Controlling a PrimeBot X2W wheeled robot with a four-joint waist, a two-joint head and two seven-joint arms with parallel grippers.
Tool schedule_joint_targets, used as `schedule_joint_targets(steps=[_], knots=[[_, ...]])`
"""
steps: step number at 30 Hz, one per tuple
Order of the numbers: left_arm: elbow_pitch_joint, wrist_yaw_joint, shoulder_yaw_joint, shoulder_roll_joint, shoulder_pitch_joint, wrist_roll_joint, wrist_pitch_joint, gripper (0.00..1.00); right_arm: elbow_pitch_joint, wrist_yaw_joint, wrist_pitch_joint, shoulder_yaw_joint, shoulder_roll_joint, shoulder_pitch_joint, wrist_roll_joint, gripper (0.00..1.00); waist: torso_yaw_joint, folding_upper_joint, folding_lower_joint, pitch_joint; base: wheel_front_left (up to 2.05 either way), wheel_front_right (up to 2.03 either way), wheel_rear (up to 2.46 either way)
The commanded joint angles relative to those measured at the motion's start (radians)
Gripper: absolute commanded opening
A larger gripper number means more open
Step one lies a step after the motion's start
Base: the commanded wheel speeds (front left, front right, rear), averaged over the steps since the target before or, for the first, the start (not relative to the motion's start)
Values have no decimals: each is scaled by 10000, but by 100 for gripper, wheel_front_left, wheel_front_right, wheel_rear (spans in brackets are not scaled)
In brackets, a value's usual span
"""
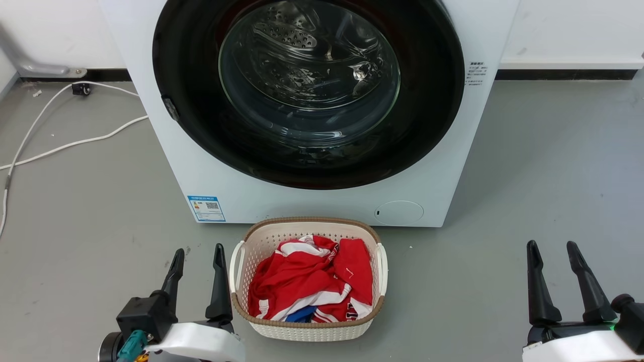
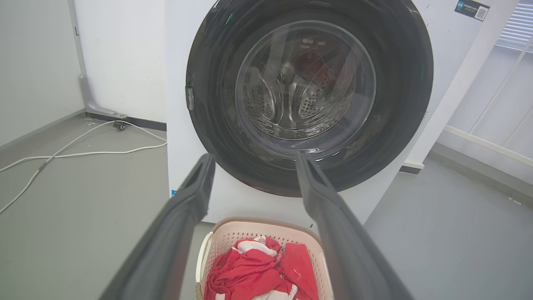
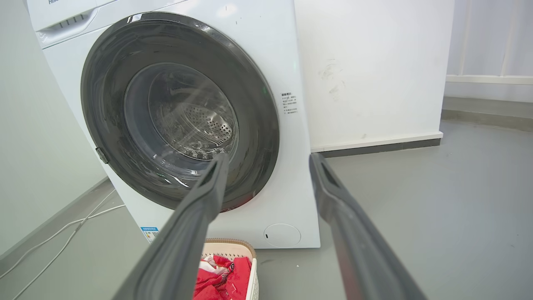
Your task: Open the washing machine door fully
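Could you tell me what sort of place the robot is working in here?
Probably a home-style laundry corner, possibly a test room: a white front-loading washing machine stands against a plain white wall on a bare grey floor, and a woven basket of red clothes sits in front of it.

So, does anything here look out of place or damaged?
Nothing looks damaged or spilled. The washing machine door is shut and sits straight. Only a loose white cable trails over the floor to the left of the washing machine.

The washing machine (image 1: 312, 201) is white, door (image 1: 309, 85) black, basket (image 1: 307, 221) cream, clothes (image 1: 312, 281) red and white.
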Motion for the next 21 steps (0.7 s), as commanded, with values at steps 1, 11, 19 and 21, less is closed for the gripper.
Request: schedule_joint_targets(steps=[1, 11, 19, 21], knots=[[-33, -38, -20, 16, 39, 243, -89, 100, -141, 20, -100, -5, 2, 35, -253, 100, 7, 0, 0, -3, 0, 0, 0], [44, 50, -176, 15, 149, 1017, -288, 100, -227, 12, -297, -12, 4, 190, -952, 100, 27, 0, 0, -18, 0, 0, 0], [116, 107, -244, 16, 170, 1471, -416, 100, -304, 11, -428, -54, 7, 230, -1376, 100, 39, 0, 0, -21, 0, 0, 0], [143, 127, -260, 16, 190, 1585, -460, 100, -321, 11, -465, -65, 8, 264, -1457, 100, 46, 0, 0, -26, 0, 0, 0]])
